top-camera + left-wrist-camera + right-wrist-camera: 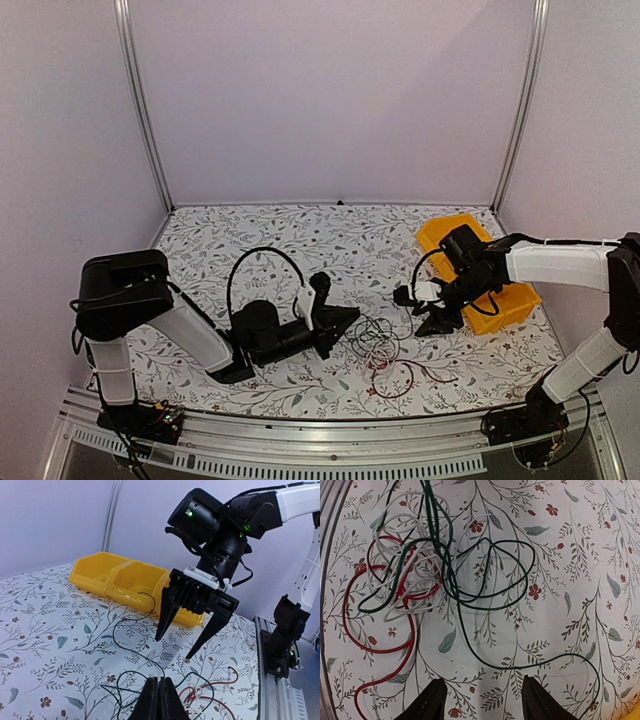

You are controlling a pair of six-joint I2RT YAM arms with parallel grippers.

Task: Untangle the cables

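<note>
With right gripper (172,647) partly open and empty just above the cables (415,575), left gripper (160,700) pressed together at the knot's other side, pinching nothing visible. Thin, light, limp, likely to drag as one clump across the table (250,240); best pinched at the black loop (534,562) lying off the red-and-white knot. Close quarters: yellow bin (450,232) just behind, opposite arm near.

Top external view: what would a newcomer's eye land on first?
The knot of thin black, red and white cables lies mid-table on the floral tabletop, between the two arms. Next comes the bright yellow plastic bin at the right rear, with the right gripper open beside it. The left gripper, shut, points at the tangle from the left.
</note>
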